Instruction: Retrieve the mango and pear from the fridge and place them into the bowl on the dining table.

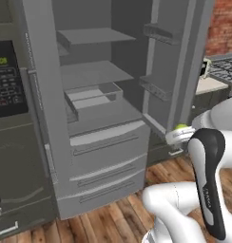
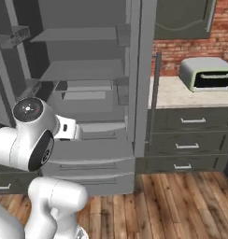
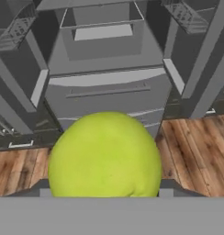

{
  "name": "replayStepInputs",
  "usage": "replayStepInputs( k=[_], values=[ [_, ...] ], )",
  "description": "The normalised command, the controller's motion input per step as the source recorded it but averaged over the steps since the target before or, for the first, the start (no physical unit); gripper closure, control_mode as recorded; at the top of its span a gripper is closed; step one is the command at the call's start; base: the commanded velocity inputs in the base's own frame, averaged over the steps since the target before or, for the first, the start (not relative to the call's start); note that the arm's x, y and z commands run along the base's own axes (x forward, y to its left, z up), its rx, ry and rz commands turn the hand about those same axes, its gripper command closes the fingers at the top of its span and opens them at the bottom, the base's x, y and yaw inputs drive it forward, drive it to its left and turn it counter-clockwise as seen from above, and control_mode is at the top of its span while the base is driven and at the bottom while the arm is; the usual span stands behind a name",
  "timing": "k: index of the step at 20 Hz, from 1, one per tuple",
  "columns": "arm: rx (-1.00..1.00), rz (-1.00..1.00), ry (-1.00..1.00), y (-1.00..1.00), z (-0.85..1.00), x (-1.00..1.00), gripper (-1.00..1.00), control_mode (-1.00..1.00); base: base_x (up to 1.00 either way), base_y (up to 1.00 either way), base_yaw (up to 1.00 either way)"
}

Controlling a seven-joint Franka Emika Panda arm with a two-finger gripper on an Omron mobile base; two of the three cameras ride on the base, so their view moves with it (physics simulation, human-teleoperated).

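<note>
My gripper (image 3: 104,189) is shut on the pear (image 3: 104,156), a round yellow-green fruit that bulges large between the two dark fingertips (image 3: 171,186) in the hand view. In the left base view the pear (image 1: 181,127) peeks out above the white hand (image 1: 177,136), which hangs in front of the fridge's open right door. The fridge (image 1: 96,118) is grey, with both doors swung open, bare grey shelves and closed lower drawers (image 3: 107,89). The hand sits back from the shelves, over the wooden floor. The mango, the bowl and the dining table are out of view.
A dark microwave cabinet (image 1: 8,85) stands left of the fridge. To its right run a counter with drawers (image 2: 188,140) and a toaster oven (image 2: 207,74) before a brick wall. The open door with shelf racks (image 1: 160,61) flanks the hand. Wooden floor (image 2: 181,205) lies below.
</note>
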Motion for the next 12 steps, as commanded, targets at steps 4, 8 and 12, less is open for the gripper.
replayStepInputs(
  k=[4,8,12],
  values=[
    [0.00,0.00,0.00,0.00,0.00,0.00,1.00,1.00,-0.55,0.16,-0.43],
    [0.00,0.00,0.00,0.00,0.00,0.00,1.00,1.00,-0.73,0.07,-0.49],
    [0.00,0.00,0.00,0.00,0.00,0.00,1.00,1.00,-0.89,0.09,-0.47]
  ],
)
